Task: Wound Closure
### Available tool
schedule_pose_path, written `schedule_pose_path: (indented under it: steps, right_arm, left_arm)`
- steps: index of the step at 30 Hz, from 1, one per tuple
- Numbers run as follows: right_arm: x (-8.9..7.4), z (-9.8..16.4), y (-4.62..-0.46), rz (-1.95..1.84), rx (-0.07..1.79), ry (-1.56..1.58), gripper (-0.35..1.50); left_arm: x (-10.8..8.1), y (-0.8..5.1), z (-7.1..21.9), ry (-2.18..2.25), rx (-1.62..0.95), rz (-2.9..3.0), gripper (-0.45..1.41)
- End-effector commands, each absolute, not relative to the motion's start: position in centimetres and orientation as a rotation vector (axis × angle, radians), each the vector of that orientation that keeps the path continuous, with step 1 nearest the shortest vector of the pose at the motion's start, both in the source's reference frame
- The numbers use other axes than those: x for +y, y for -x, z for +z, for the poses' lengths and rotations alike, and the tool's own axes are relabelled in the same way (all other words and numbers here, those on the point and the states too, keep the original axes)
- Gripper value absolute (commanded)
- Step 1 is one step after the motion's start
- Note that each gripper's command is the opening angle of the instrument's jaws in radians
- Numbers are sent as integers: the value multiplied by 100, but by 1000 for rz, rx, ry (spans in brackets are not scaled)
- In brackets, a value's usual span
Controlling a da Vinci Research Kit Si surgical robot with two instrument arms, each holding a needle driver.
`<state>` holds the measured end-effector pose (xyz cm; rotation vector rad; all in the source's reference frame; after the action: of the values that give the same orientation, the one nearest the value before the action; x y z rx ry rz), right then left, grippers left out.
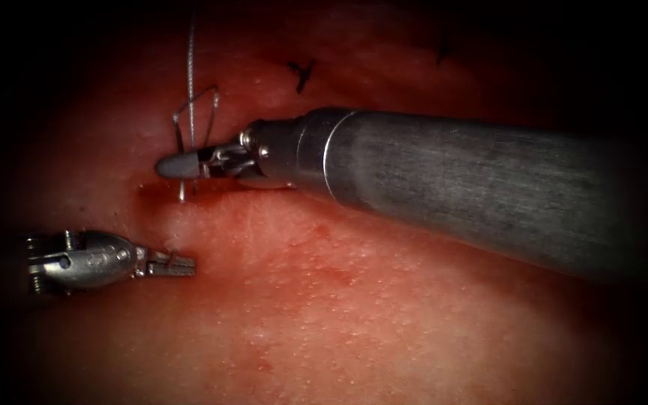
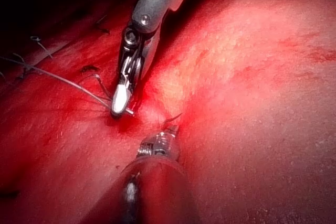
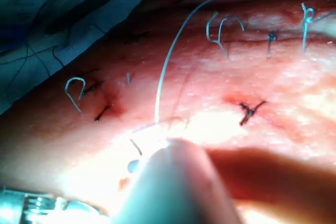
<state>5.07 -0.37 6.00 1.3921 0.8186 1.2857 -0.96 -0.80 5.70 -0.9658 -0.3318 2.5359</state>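
My right tool (image 1: 178, 166) reaches in over the tissue (image 1: 354, 315) and rests its tip on the cut (image 1: 160, 187). It is shut on the thread, a short bright piece of which pokes out below the jaws against the tissue. The thread (image 1: 191, 60) comes down from above and loops beside that tip. The left wrist view has the same tool (image 2: 120, 104) touching the wet cut, with thread (image 2: 58, 77) trailing off to one side. My left tool (image 1: 178, 263) hovers lower left of the cut, shut and holding nothing, apart from the thread.
Two finished dark stitches (image 1: 301, 73) (image 1: 442, 49) lie further along the cut, up and to the right. Cut thread ends (image 3: 76, 90) (image 3: 223, 30) stand up from the tissue. Red fluid (image 2: 63, 129) wets the area around the cut. A blue drape (image 3: 63, 24) borders the tissue.
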Motion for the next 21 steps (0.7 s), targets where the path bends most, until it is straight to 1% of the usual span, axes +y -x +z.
schedule_pose_path:
  steps: [1, 9, 11, 12, 14, 15, 16, 17, 18, 20, 21]
  right_arm:
    - [-35, 596, -520, 1263, 819, -1402, -35]
    - [-36, 599, -512, 1244, 817, -1410, -35]
    - [-34, 597, -507, 1196, 929, -1389, -35]
    - [-32, 596, -505, 1173, 969, -1379, -1]
    - [-25, 594, -500, 1142, 1057, -1316, 54]
    - [-19, 593, -495, 1142, 1096, -1272, 86]
    - [-14, 592, -491, 1139, 1119, -1243, 103]
    - [-14, 592, -491, 1139, 1119, -1243, 103]
    - [-9, 590, -486, 1122, 1136, -1224, 111]
    - [7, 584, -453, 1054, 1173, -1152, 115]
    - [10, 582, -446, 1038, 1180, -1137, 115]
  left_arm:
    - [-77, 103, 575, 970, -334, 2535, -28]
    - [-75, 103, 568, 964, -336, 2532, -28]
    - [-74, 103, 565, 961, -336, 2531, -28]
    - [-74, 104, 564, 958, -333, 2531, -28]
    - [-74, 104, 562, 965, -328, 2545, -28]
    - [-74, 104, 562, 965, -328, 2552, -28]
    - [-75, 104, 561, 967, -321, 2555, -28]
    - [-75, 104, 561, 967, -321, 2555, -28]
    - [-76, 104, 560, 981, -310, 2559, -28]
    - [-78, 105, 557, 1048, -253, 2566, -27]
    - [-78, 105, 558, 1064, -239, 2561, -27]
